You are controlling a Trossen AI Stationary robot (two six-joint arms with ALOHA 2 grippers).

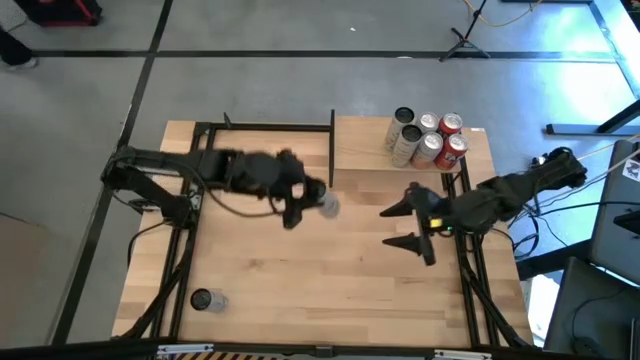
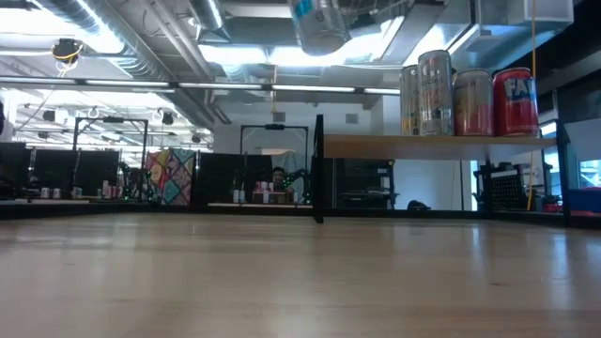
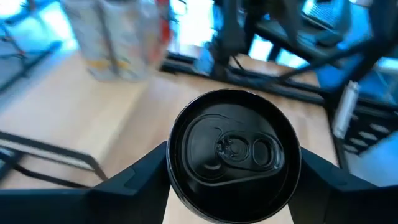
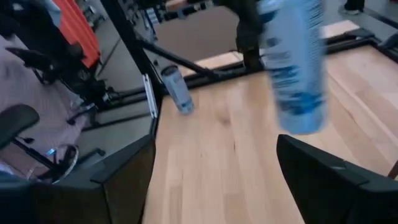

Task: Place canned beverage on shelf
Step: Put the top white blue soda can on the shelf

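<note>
Far left and near the table's front edge: one lone can (image 1: pixel 203 299) standing upright on the tabletop (image 1: pixel 300 300), well apart from everything else. Further right, the left gripper (image 1: pixel 312 203) reaching out over mid-table with fingers (image 3: pixel 134 180) clamped on either side of a canned beverage (image 1: pixel 327 206) — top seen dead-on in the left wrist view, pull tab (image 3: pixel 239 149) facing the camera, body (image 4: pixel 292 62) hanging clear of the wood in the right wrist view. Carried can just past the black post (image 1: pixel 332 150) at the shelf's inner edge, not yet over the pale board. Next right, the shelf (image 1: pixel 365 150) itself, raised on thin black posts, already bearing a tight cluster of cans (image 1: pixel 428 138) at its far corner. Rightmost, the right gripper (image 1: pixel 418 226) waiting off to the side with fingers spread wide, holding nothing. Best handled, probably, by keeping the can upright, carrying it above board height — the low view shows the shelf (image 2: pixel 441 144) well above the tabletop — then lowering onto bare board short of the cluster. Main risk likely a knock against the post or a neighbouring can; worth releasing only once the base sits flat.
</note>
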